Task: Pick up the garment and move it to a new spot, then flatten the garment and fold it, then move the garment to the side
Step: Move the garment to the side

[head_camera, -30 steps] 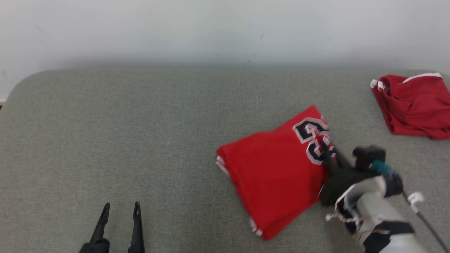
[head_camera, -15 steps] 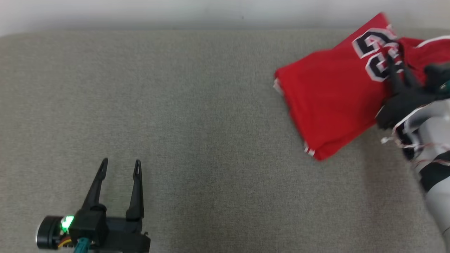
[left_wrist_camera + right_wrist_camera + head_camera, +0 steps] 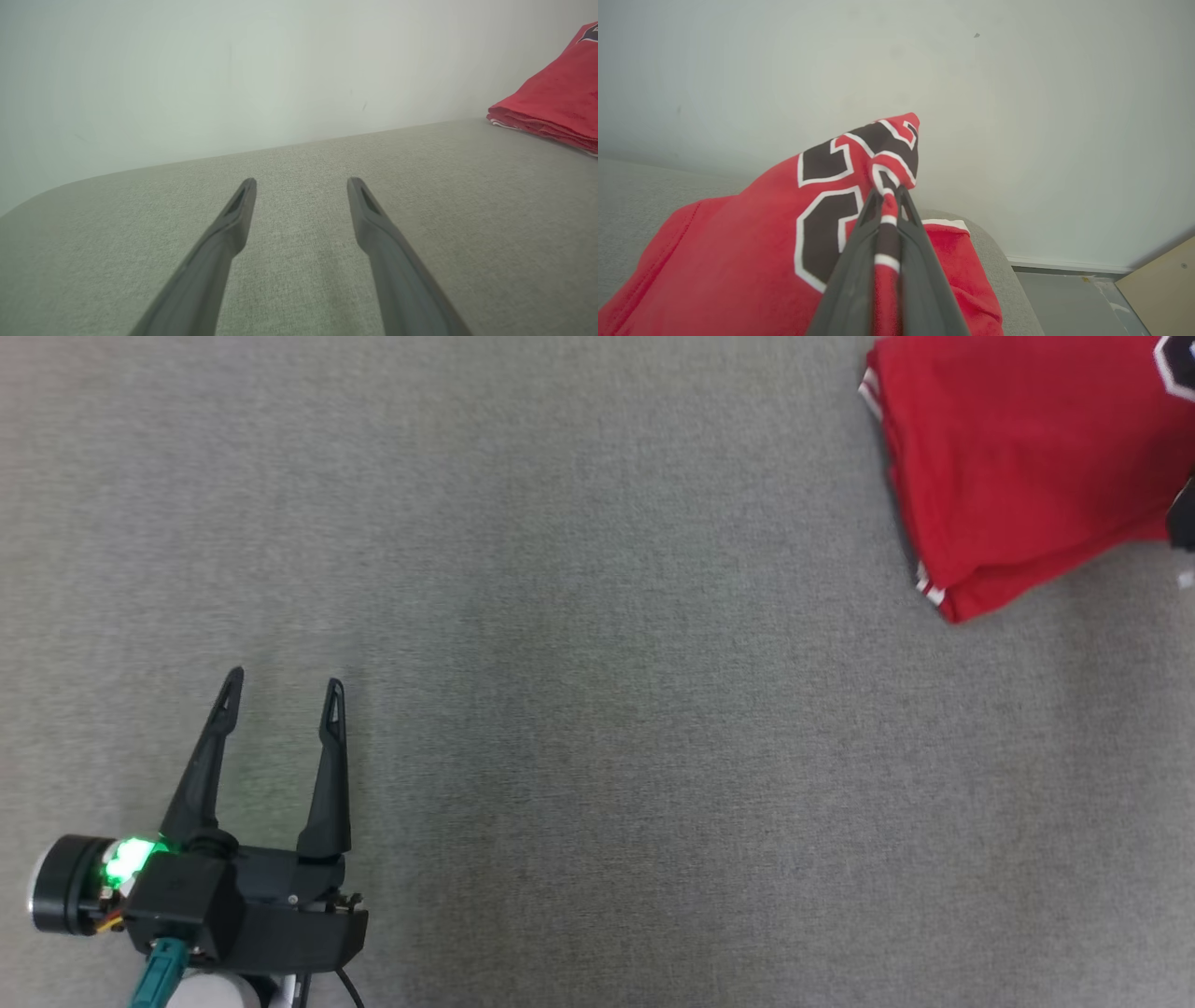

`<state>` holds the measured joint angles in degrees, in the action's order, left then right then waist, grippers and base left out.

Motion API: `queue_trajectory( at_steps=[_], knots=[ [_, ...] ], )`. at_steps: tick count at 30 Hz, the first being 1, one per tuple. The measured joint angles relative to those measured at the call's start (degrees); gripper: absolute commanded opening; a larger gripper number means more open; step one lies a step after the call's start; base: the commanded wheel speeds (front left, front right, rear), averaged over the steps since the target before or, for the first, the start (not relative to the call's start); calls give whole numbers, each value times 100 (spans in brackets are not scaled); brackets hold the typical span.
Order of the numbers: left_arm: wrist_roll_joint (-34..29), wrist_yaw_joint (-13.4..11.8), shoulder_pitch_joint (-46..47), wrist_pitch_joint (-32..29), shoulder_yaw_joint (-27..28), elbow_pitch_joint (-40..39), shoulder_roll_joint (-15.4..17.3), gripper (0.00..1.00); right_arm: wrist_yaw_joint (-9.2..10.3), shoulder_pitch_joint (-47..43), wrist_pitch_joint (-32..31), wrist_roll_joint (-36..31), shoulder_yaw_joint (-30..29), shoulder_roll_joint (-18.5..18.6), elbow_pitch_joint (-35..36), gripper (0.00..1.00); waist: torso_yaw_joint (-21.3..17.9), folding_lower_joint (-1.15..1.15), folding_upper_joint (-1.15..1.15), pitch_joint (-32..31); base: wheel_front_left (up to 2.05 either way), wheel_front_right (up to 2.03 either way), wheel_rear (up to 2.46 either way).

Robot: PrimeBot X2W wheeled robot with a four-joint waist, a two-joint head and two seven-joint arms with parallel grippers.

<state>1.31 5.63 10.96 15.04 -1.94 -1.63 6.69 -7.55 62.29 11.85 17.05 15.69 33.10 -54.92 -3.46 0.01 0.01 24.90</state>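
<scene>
The garment (image 3: 1018, 457), a red jersey with black, white-edged numerals, lay folded into a thick packet at the far right of the grey cloth-covered tabletop (image 3: 597, 709), its numbered corner lifted off the surface. The right tool (image 3: 888, 192) had that corner nipped between jaws drawn almost fully together, a band of red, black and white trim running down between the two dark fingers. Just past the pinched corner sat a second red piece (image 3: 966, 261) with a white edge, near the tabletop's rounded end; whether the two cloths touched could not be told. Well apart, at the near left, the left tool (image 3: 283, 678) hung with its jaws spread wide and nothing between them, above bare cloth. By the look of it, the folding was done and the last step, shifting the garment aside, was in hand. The next move appeared to call for lowering the corner flat, parting the right jaws and drawing back without pulling the fold open.
</scene>
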Motion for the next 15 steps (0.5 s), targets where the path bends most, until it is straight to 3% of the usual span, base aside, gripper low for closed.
queue_trajectory(
  at_steps=[15],
  knots=[
    [-165, 42, 144, 1, -31, -933, 394, 100, 0, 1039, -287, -577, 390, 538, 45, 0, -606, -1, 1, 744, 0, 0, 0]
  ],
)
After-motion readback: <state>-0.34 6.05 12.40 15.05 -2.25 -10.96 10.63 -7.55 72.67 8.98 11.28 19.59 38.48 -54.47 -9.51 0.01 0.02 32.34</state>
